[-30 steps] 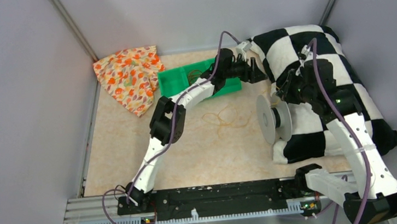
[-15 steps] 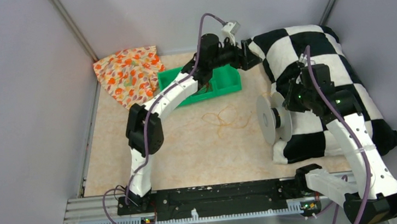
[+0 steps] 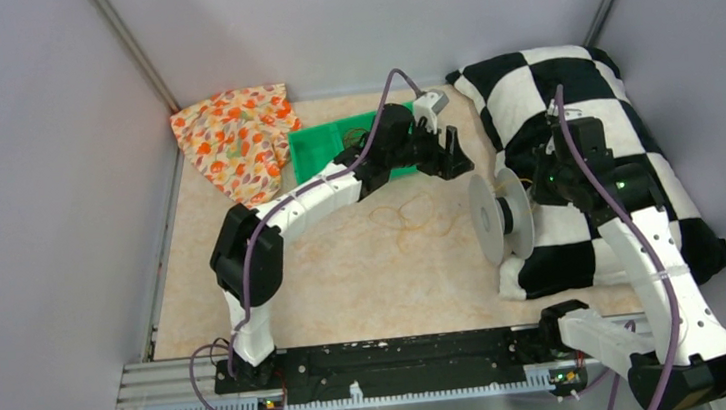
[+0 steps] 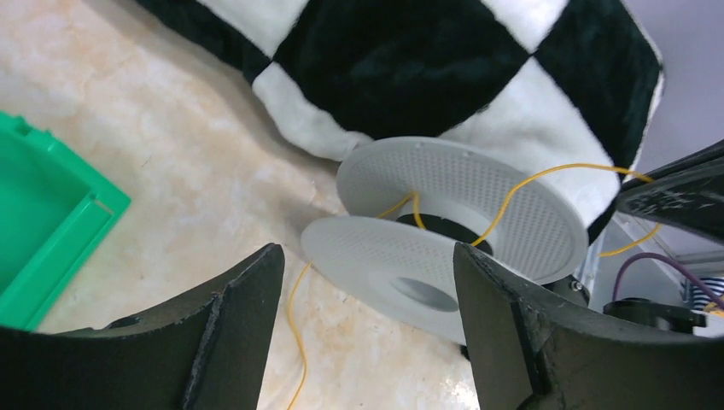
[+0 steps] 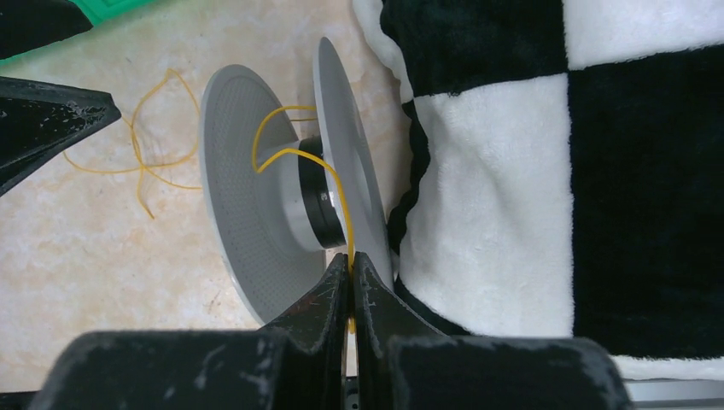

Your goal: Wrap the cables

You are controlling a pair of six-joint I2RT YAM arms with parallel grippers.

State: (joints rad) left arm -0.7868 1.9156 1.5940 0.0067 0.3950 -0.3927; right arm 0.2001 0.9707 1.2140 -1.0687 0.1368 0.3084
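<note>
- The spool (image 3: 487, 221) stands on its rims right of the tabletop's (image 3: 366, 275) middle. Its far disc presses against the left edge of a black-and-white checked blanket (image 3: 621, 110).
- The right gripper (image 5: 351, 266) sits just beside the spool over the blanket. Its jaws are pinched shut on a strand of the cable (image 5: 294, 154), which arches up from the hub between the two discs.
- The rest of the cable lies in loose loops on the bare tabletop just left of the spool, near the middle, with one strand leading up to the spool.
- The left gripper (image 4: 367, 256) hangs beyond those loops, between the spool and a green tray (image 3: 323, 146). Its jaws are spread wide and hold nothing.
- The tray rests toward the far edge, partly hidden by the left arm; a little wire shows inside it.
- A flowered orange cloth (image 3: 237, 142) lies bunched in the far left corner, touching the tray.
- The blanket fills the right side up to the far right corner.
</note>
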